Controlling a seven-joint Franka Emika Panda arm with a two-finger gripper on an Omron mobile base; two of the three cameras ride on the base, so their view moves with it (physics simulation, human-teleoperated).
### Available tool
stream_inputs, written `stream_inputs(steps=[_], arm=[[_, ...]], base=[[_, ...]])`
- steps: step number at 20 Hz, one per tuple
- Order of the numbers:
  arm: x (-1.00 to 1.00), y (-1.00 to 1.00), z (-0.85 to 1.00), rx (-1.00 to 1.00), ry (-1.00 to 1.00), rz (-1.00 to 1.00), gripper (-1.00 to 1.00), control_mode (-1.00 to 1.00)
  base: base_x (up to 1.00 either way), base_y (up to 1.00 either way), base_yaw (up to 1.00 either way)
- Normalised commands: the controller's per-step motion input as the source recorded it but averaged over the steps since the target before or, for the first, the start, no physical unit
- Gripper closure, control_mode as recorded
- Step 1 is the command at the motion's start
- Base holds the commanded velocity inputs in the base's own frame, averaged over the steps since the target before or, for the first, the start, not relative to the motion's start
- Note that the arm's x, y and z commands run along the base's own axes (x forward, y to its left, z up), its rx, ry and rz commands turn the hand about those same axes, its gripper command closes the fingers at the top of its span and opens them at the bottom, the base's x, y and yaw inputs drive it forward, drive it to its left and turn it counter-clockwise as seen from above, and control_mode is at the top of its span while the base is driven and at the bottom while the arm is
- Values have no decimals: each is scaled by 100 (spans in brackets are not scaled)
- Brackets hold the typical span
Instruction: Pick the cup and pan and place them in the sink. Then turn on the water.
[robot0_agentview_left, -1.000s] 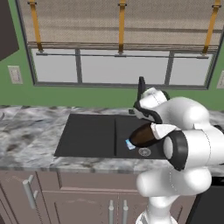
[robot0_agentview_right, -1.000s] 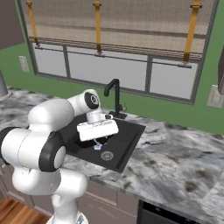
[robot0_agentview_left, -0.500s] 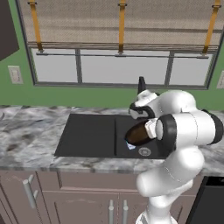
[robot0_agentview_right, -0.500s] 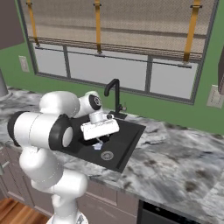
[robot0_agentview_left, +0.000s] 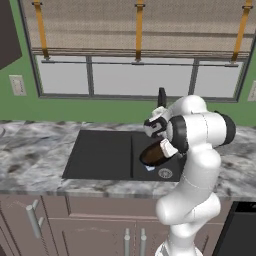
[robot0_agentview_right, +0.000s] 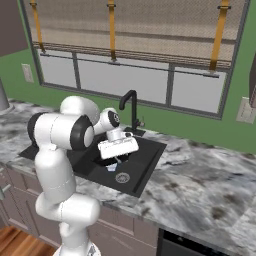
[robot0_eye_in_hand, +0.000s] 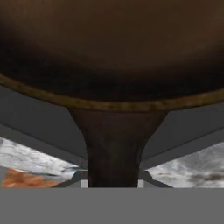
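The dark brown pan hangs tilted, just above the right basin of the black sink. My gripper is shut on its short handle, and the pan's round body looms close ahead in the hand view. From the right base view the white hand sits over the same basin of the sink. The tall black faucet stands behind it, and no water runs from it. The cup is in the right basin.
The small light blue cup lies on the basin floor near the drain. Grey marble counter stretches to the right of the sink. The window wall rises just behind the faucet.
The arm's elbow and upper links have swung upright toward the middle. The pan has stayed over the right basin and shifted only slightly left, still gripped.
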Motion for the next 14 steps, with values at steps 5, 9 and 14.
stream_inputs(steps=[5, 9, 14], arm=[[38, -2, -75, 0, 3, 0, 100, -100], [39, 0, -69, 0, 0, 1, 100, -100], [25, -1, -39, 1, 1, 2, 100, -100]], base=[[0, 0, 0], [0, 0, 0], [0, 0, 0]])
